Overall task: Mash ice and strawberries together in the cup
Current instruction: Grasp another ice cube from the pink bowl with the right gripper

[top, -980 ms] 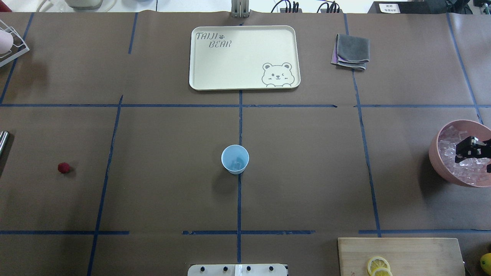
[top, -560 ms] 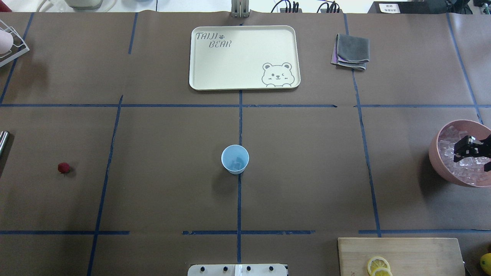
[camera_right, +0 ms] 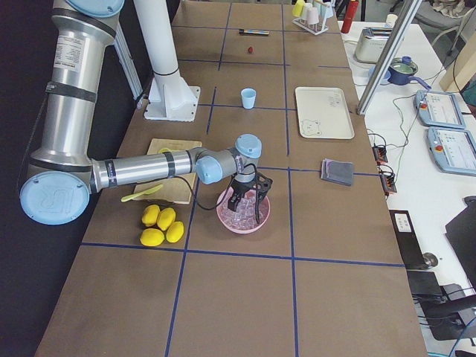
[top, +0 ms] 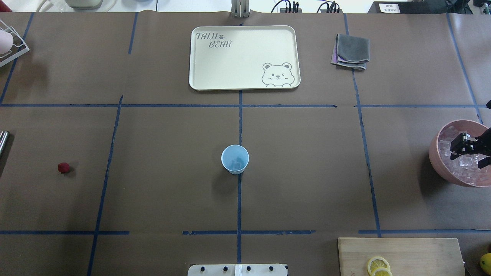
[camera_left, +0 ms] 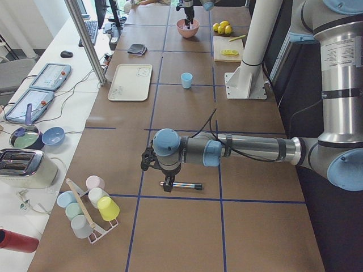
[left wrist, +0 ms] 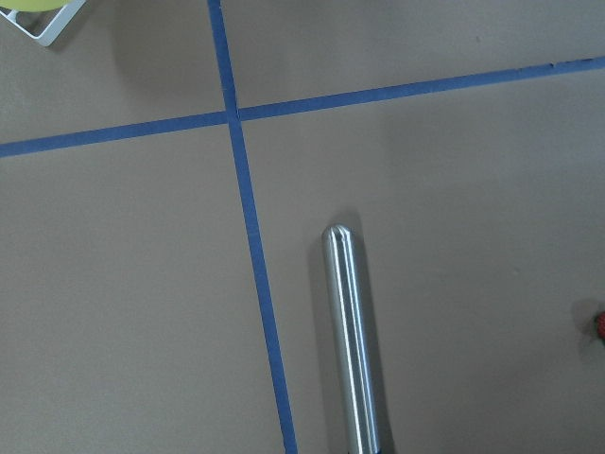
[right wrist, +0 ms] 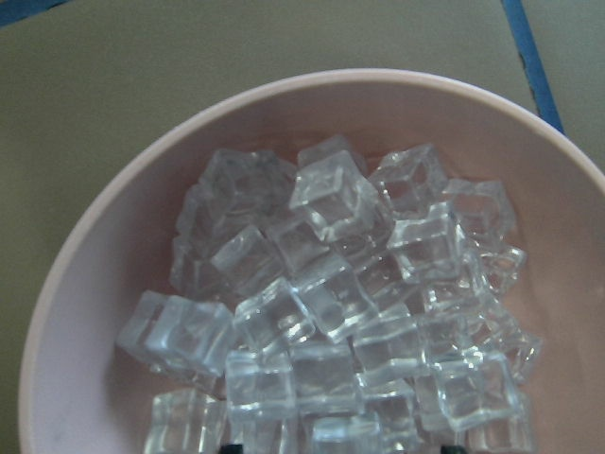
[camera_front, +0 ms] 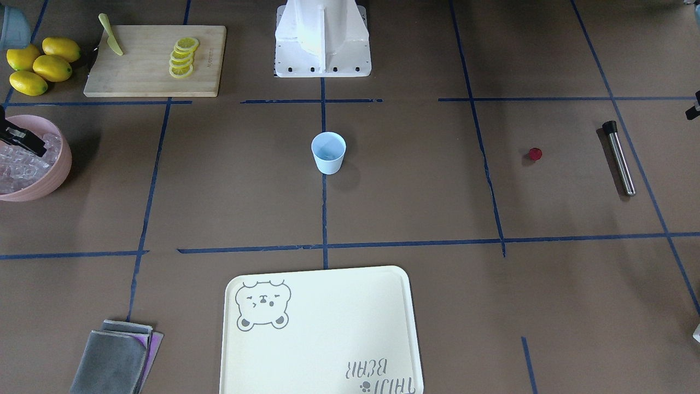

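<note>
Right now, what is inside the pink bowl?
A pile of clear ice cubes fills the pink bowl. The right gripper hangs open over them and hides a few cubes in the overhead view. The pile covers the bowl's bottom.

The table [top: 161, 134] is covered with brown paper and divided into fields by lines of blue tape; a pale blue cup [top: 235, 159] stands upright near its middle, on one tape line, and the white robot base [camera_front: 322, 38] stands at the robot's edge. Toward the robot's left a small red strawberry [top: 63, 167] lies alone, with a metal rod [camera_front: 619, 158] farther out, apart from it. On the robot's right are a pink bowl [top: 435, 161], a wooden cutting board [camera_front: 142, 65] and four whole lemons [camera_front: 52, 67], while a cream tray [top: 230, 65] and a folded grey cloth [top: 351, 51] lie on the far side.
</note>
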Controlling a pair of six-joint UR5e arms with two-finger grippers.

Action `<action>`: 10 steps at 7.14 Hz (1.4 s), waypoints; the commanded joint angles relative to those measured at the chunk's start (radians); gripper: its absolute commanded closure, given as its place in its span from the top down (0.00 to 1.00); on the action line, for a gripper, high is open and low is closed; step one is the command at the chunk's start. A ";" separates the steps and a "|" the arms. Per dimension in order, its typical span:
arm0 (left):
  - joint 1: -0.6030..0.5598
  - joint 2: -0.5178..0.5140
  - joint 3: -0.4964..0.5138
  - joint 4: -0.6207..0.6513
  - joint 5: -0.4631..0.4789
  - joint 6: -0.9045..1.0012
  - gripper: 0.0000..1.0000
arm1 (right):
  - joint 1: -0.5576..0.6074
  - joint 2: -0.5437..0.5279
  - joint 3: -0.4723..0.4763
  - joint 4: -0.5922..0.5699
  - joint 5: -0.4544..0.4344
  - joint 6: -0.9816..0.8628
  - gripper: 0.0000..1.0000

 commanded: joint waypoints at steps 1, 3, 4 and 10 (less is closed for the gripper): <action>0.000 0.001 0.001 0.000 0.000 0.000 1.00 | 0.000 0.012 -0.013 0.000 -0.001 0.003 0.55; 0.000 -0.001 0.001 0.000 0.000 0.002 1.00 | 0.001 0.011 -0.007 0.000 0.000 0.005 0.23; 0.000 -0.001 -0.001 0.000 0.000 0.003 1.00 | 0.003 0.012 0.001 0.002 0.000 0.005 0.06; 0.002 -0.001 0.001 0.000 -0.002 0.003 1.00 | -0.023 0.278 0.215 -0.003 0.141 0.289 0.02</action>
